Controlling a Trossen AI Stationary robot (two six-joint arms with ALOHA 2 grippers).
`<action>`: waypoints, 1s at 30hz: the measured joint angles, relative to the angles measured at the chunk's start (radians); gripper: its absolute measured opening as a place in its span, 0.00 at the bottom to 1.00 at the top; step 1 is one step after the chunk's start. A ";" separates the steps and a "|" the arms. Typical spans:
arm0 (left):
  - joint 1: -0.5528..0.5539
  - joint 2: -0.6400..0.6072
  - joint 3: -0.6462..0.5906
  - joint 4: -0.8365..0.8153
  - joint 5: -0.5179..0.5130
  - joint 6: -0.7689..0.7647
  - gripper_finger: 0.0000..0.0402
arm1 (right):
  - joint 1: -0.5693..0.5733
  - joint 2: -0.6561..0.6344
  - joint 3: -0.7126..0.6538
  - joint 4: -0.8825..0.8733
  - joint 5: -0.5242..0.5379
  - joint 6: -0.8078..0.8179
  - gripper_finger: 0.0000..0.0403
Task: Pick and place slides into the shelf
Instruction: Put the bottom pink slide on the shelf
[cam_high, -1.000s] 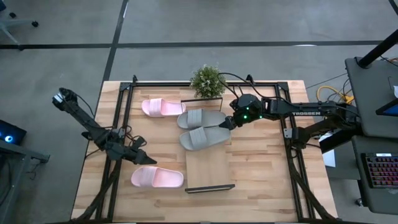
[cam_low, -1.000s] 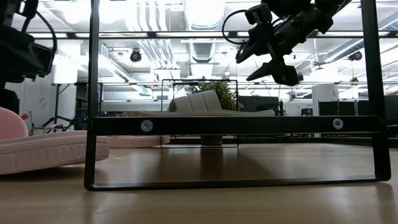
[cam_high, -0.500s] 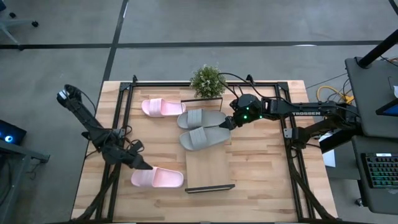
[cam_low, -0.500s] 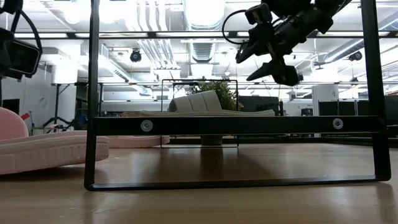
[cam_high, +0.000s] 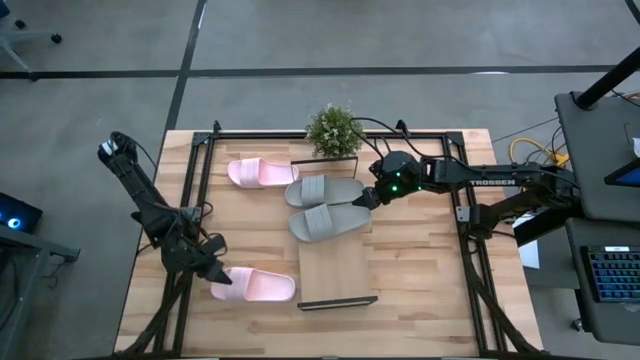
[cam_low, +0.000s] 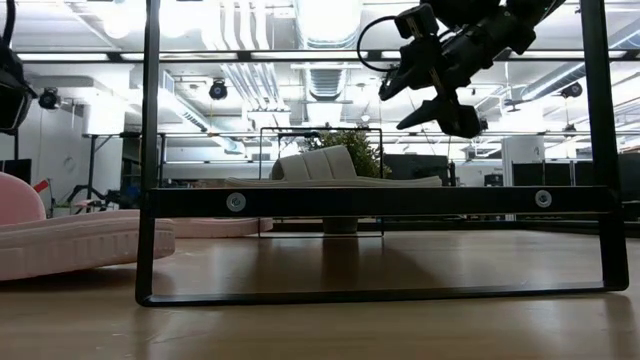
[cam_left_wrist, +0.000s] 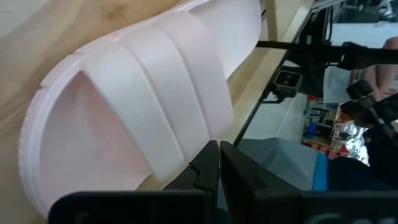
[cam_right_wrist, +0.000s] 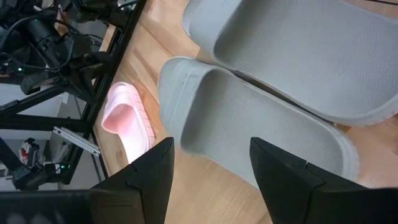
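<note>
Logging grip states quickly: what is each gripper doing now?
Left gripper: shut, empty, at the near pink slide.
Right gripper: open, empty, above the grey slides.

On the shelf (cam_high: 338, 270), the near half of the board lies bare, open from above. Its far half is filled by two grey slides (cam_high: 326, 206) side by side, touching. A potted plant (cam_high: 333, 130) stands just beyond the far wire rim, blocking that end. The near wire rim (cam_low: 380, 200) stands upright across the low approach. A pink slide (cam_high: 254, 285) lies just left of the shelf on the desk (cam_high: 420, 270), another pink slide (cam_high: 262, 172) at far left. The desk to the right of the shelf is bare.
</note>
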 joint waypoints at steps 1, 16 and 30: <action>-0.003 0.002 0.000 -0.001 0.003 0.000 0.00 | 0.000 0.000 0.000 0.000 0.000 0.001 0.50; -0.019 0.049 -0.002 -0.020 0.120 0.006 0.00 | 0.002 0.000 0.000 0.002 0.000 0.024 0.50; -0.020 0.050 -0.028 -0.027 0.142 0.001 0.26 | 0.003 0.000 0.000 0.006 0.000 0.039 0.50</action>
